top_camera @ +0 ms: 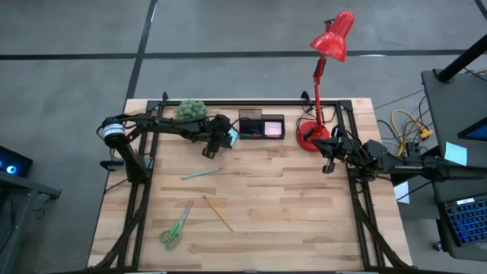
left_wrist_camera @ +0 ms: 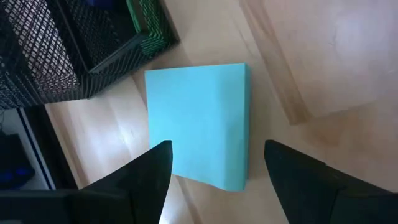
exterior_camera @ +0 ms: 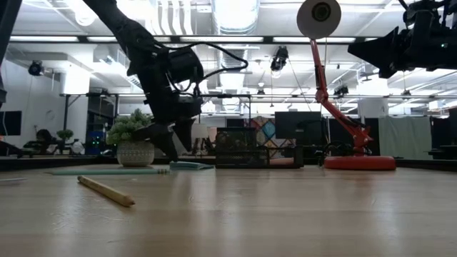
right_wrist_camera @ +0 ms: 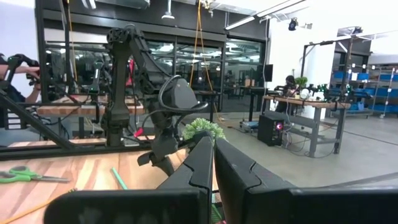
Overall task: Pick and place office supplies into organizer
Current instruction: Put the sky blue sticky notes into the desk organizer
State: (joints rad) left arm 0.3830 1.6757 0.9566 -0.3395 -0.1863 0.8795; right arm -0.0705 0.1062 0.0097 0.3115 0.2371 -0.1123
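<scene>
From above, the left gripper (top_camera: 226,139) hangs over the light-blue sticky pad (top_camera: 233,137) lying on the table (top_camera: 289,198) just at nine o'clock of the black organizer (top_camera: 262,126), while the teal pen (top_camera: 201,174), pencil (top_camera: 218,213) and scissors (top_camera: 176,227) lie out toward six o'clock and the right gripper (top_camera: 329,161) waits by the red lamp (top_camera: 323,84). Down low, the pencil (exterior_camera: 106,190) sits nearest and the left gripper (exterior_camera: 166,139) is just above the tabletop beside the potted plant (exterior_camera: 133,139). Left wrist: fingers (left_wrist_camera: 146,180) spread apart, straddling the sticky pad (left_wrist_camera: 199,121) without squeezing it, next to the organizer (left_wrist_camera: 62,43); right wrist: fingers (right_wrist_camera: 199,165) pressed together, holding nothing.
</scene>
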